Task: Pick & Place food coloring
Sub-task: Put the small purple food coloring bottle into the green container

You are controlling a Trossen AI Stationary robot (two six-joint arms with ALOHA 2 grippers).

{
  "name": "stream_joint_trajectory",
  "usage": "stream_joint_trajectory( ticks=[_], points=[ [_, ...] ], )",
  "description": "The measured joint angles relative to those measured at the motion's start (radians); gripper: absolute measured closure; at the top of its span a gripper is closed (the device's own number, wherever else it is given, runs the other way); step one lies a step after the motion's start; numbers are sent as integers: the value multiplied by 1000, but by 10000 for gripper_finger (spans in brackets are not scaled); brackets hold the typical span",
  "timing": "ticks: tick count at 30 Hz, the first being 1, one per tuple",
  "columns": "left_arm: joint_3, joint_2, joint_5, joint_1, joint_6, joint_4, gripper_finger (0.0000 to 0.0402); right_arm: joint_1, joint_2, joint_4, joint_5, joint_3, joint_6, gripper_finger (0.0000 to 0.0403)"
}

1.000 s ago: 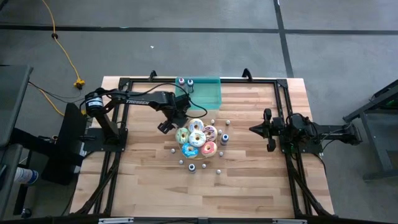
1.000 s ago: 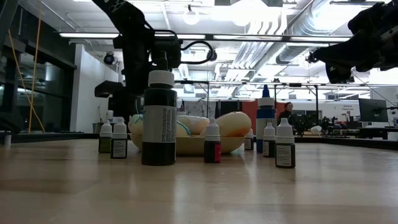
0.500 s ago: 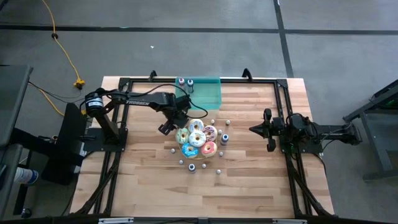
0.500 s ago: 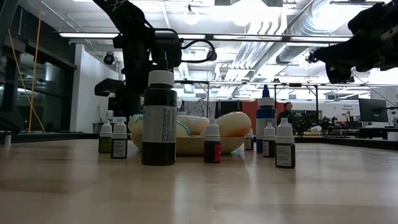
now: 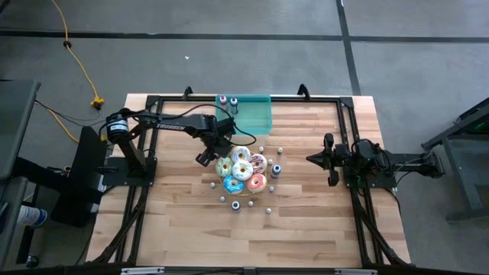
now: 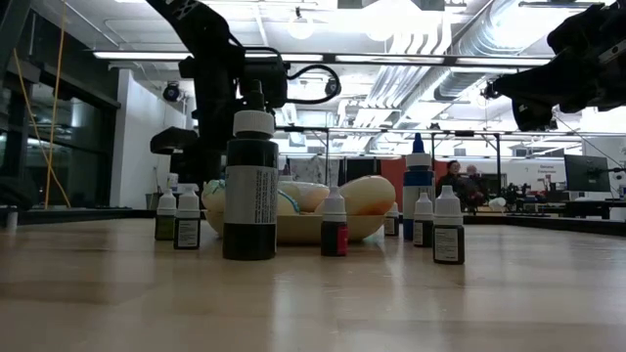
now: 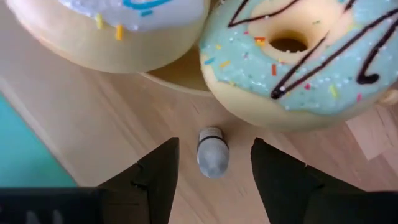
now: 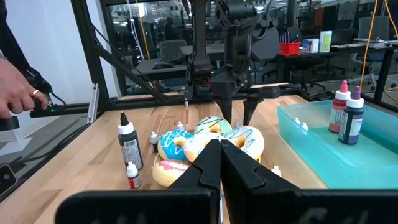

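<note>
Directly between the parted fingers of the left gripper (image 7: pixel 214 171) a grey-white food coloring bottle (image 7: pixel 212 152) apparently stands upright on bare wood, donuts (image 7: pixel 292 59) crowding just beyond.

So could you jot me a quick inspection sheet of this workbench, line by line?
Surface: wooden table, inside a black frame.
Job's things: small bottles ring the donuts; two bottles stand in the teal tray; one tiny bottle lies between the left tool's fingers, not yet gripped.
Clutter: frosted donuts on a plate, mid-table.
Grippers: left tool open, low by the donuts; right tool shut, waiting at the table's right side.
Cables: yellow cord on the floor; black cable along the left arm.
Surroundings: grey floor; a person's hand beyond the table.
</note>
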Motion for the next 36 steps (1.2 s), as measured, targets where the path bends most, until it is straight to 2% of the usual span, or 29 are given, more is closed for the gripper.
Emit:
stream_joint_trajectory(
  ticks=[5,14,23,29,36],
  points=[
    [0,0,-10,0,-1,-1,229,0,0,0,0,0,0,402],
    [0,0,-13,0,-9,-3,303,0,0,0,0,0,0,402],
    [0,-2,-18,0,-82,-4,364,0,0,0,0,0,0,402],
    [19,-1,-25,2,-172,-44,370,0,0,0,0,0,0,402],
    [126,-5,-26,2,-335,-186,369,0,0,0,0,0,0,402]
  ],
)
